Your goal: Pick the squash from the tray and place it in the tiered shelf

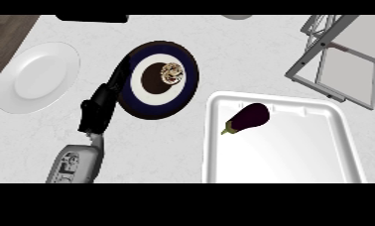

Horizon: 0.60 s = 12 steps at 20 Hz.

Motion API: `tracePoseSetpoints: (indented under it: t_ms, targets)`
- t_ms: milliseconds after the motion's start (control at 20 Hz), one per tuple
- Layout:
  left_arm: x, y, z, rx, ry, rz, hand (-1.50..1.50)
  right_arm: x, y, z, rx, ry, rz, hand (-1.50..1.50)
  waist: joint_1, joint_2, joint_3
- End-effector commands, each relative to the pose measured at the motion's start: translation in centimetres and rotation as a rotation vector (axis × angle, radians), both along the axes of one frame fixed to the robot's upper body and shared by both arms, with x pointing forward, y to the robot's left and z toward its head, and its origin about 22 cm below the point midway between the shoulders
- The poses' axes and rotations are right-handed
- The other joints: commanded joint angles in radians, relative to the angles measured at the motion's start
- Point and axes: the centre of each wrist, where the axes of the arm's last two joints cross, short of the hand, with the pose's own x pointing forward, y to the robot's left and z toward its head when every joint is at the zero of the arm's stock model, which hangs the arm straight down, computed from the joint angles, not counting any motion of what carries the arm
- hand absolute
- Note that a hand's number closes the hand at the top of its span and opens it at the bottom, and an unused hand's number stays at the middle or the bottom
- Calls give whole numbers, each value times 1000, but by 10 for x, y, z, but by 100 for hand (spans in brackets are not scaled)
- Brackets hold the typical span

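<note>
A dark purple eggplant (249, 117) with a green stem lies in the upper left part of the white tray (293, 160) at the lower right; I see no squash. The grey tiered shelf (331, 56) stands at the upper right, just beyond the tray. My left hand (101, 103) rests open at the left, fingers pointing up along the left rim of a dark blue plate, well away from the tray. It holds nothing. My right hand does not show.
The dark blue plate (139, 98) with a white ring carries a small round pastry (171, 73). A white plate (36, 76) lies at the far left. A black object (92, 18) and a grey one (236, 17) sit at the counter's far edge.
</note>
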Motion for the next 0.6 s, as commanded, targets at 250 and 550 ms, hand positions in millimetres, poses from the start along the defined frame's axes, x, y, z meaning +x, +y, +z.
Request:
tracePoseSetpoints:
  t_ms: [250,550]
  targets:
    - [1,-15,-8,-9,2,-6,0,-38,-35,32,271,35,-48,-150,6,14,2]
    - [-2,-6,2,10,-22,-12,0,-75,-63,38,196,193,-139,-150,29,25,6]
